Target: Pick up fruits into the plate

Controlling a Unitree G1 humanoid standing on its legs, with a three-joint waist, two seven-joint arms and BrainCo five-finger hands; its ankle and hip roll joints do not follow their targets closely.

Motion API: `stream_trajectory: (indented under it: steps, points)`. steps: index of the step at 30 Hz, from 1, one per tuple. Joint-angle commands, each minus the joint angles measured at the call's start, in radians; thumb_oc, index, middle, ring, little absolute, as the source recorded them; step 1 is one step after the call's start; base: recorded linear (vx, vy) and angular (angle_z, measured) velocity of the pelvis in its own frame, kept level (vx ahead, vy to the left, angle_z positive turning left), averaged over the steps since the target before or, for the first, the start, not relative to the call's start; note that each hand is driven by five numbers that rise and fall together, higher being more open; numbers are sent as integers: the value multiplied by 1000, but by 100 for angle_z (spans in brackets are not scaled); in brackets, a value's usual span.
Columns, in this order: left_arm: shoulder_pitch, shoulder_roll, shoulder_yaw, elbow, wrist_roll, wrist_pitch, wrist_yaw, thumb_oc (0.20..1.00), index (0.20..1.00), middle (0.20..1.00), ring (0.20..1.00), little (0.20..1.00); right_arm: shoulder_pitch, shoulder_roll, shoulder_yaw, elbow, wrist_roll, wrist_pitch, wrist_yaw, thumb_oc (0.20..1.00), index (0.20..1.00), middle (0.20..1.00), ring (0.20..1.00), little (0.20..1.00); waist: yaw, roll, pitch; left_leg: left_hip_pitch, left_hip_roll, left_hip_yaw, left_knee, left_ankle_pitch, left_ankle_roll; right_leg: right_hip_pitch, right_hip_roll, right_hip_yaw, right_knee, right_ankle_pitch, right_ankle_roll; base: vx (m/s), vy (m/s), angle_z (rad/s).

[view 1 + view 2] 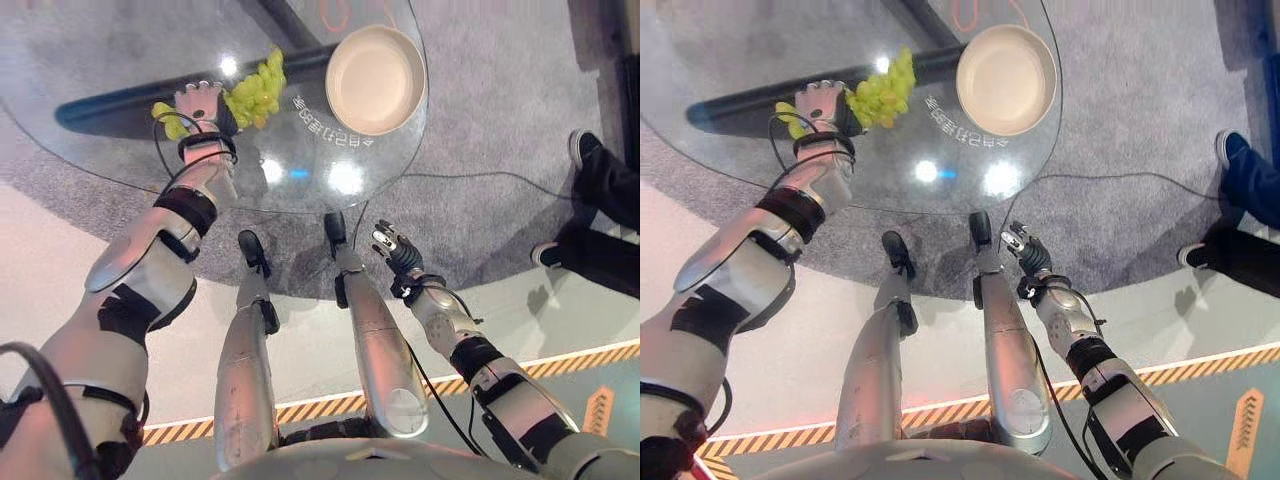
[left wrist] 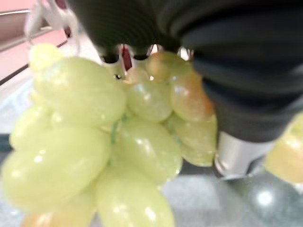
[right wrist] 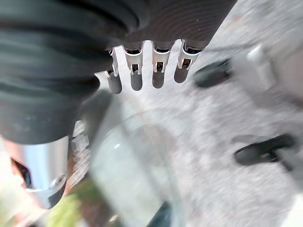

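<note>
Carry step under way: left hand [image 1: 200, 105] clamped on green grape bunch [image 1: 255, 92], over glass worktop [image 1: 120, 70]. Next: pass across to right hand, release. Right hand [image 1: 395, 248] idle, fingers relaxed, beyond worktop edge.

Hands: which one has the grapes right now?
The left hand, fingers curled round the green grape bunch over the glass table. The right hand is out past the table's edge, holding nothing.

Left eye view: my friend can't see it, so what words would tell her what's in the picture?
The robot's left hand holds a bunch of green grapes above a round glass table, beside an empty cream plate. Its right hand hangs open beside the table, and a person's legs stand at the right.
</note>
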Motion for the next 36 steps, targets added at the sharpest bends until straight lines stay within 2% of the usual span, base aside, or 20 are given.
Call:
stream_trajectory:
  steps: [1,6,11,13,15,19,20,21,24,31,32,33,36]
  points:
    - [11,89,114,-64,108,-55,-4,200,200,200,200,200,79,-17,-70,-145,-49,-49,-22,1000,1000,1000,1000,1000,13,37,11,104,-48,-61,16,-114,13,112,19,-30,-59,4,30,44,8,12]
    - [73,177,137,-210,150,-99,-59,200,200,200,200,200,101,-44,-113,-247,-92,-44,-13,1000,1000,1000,1000,1000,39,34,11,240,-36,-62,-27,-122,4,251,-9,-57,-93,-5,45,51,10,18]
    - [196,301,169,-397,187,-168,-118,200,200,200,200,200,134,-133,-179,-405,-284,-4,15,1000,1000,1000,1000,1000,64,34,-78,338,-33,-66,-48,-140,-2,373,-31,-84,-136,-18,52,105,26,16]
    - [232,348,182,-459,205,-207,-149,200,200,200,200,200,129,-197,-205,-469,-351,11,27,1000,1000,1000,1000,1000,72,32,-105,379,-33,-66,-53,-153,-1,425,-37,-90,-150,-28,56,96,14,4]
    - [248,371,189,-491,223,-221,-168,200,200,200,200,200,123,-230,-218,-498,-390,18,43,1000,1000,1000,1000,1000,76,31,-120,398,-33,-67,-57,-158,-1,449,-40,-92,-159,-30,57,96,13,6]
    - [319,454,233,-617,295,-323,-267,200,200,200,200,200,81,-362,-271,-619,-452,76,116,1000,1000,1000,1000,1000,90,25,-196,456,-38,-68,-60,-171,1,523,-51,-102,-189,-28,63,173,28,9]
    - [331,487,235,-669,316,-385,-318,200,200,200,200,200,63,-404,-281,-654,-456,108,159,1000,1000,1000,1000,1000,97,27,-230,479,-40,-67,-58,-181,4,553,-56,-109,-200,-31,64,198,56,6]
    - [337,500,238,-696,318,-410,-338,200,200,200,200,200,58,-420,-283,-667,-461,121,181,1000,1000,1000,1000,1000,100,28,-243,489,-41,-68,-57,-185,5,565,-59,-114,-204,-32,65,224,60,4]
    - [350,544,254,-785,303,-508,-405,200,200,200,200,200,40,-470,-281,-707,-428,189,249,1000,1000,1000,1000,1000,115,32,-292,528,-45,-74,-64,-196,8,613,-67,-135,-223,-35,69,143,42,10]
    - [295,608,188,-942,220,-718,-497,200,200,200,200,200,23,-528,-228,-783,-252,345,416,1000,1000,1000,1000,1000,139,38,-376,609,-48,-76,-101,-207,8,712,-83,-193,-274,-36,77,100,42,13]
    - [282,611,175,-968,210,-722,-504,200,200,200,200,200,21,-530,-219,-791,-231,358,425,1000,1000,1000,1000,1000,141,38,-381,616,-49,-77,-104,-207,8,721,-84,-197,-279,-36,77,63,47,15]
    - [257,611,152,-994,193,-761,-512,200,200,200,200,200,15,-532,-202,-807,-179,391,455,1000,1000,1000,1000,1000,144,39,-393,628,-49,-78,-111,-208,8,736,-85,-207,-285,-37,79,52,41,13]
    - [209,607,109,-1036,171,-823,-520,200,200,200,200,200,1,-531,-170,-827,-98,428,504,1000,1000,1000,1000,1000,150,39,-410,646,-49,-79,-120,-209,7,757,-87,-220,-293,-38,81,38,34,17]
